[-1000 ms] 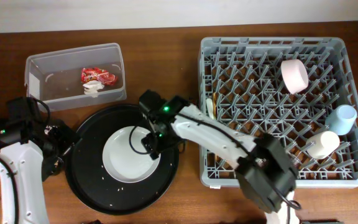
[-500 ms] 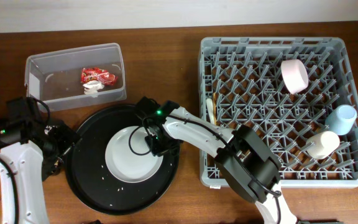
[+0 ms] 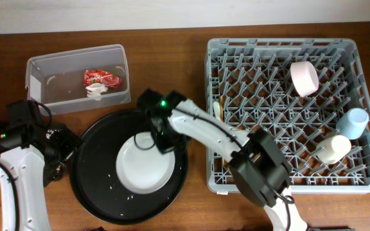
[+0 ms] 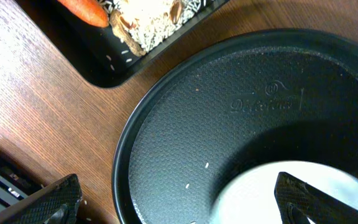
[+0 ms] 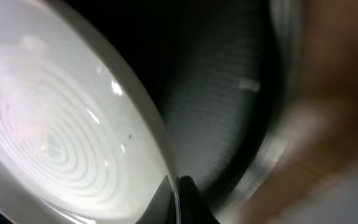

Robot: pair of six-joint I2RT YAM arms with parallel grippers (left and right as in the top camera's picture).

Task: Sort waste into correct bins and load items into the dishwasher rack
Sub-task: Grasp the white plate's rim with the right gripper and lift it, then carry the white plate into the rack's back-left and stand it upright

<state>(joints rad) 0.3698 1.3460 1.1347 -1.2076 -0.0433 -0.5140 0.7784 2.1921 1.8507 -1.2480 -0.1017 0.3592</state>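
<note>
The white plate [image 3: 145, 163] lies in the big round black tray [image 3: 82, 192]. My right gripper [image 3: 164, 142] is shut on the plate's upper right rim; the right wrist view shows the plate [image 5: 48, 137] close up with the rim pinched between the fingertips [image 5: 188, 202]. My left gripper [image 4: 176, 202] hangs open over the tray's left edge, holding nothing, with the plate [image 4: 260, 193] ahead of it. The clear tub [image 3: 40, 64] holds a red wrapper [image 3: 101, 79] and a white scrap [image 3: 97, 92]. The shallow black tray [image 4: 104, 68] holds rice [image 4: 148, 18] and a carrot [image 4: 86, 7].
The grey dishwasher rack [image 3: 281, 45] fills the right side, with a pink bowl [image 3: 304, 77], a light-blue cup [image 3: 355, 120] and a cream cup [image 3: 333, 149] in it. A pale utensil [image 3: 216, 110] leans at its left wall. Loose rice grains dot the round tray.
My right gripper closed on the plate's rim, and the plate slid a little right and toward the front of the round tray. The left arm stayed still.
</note>
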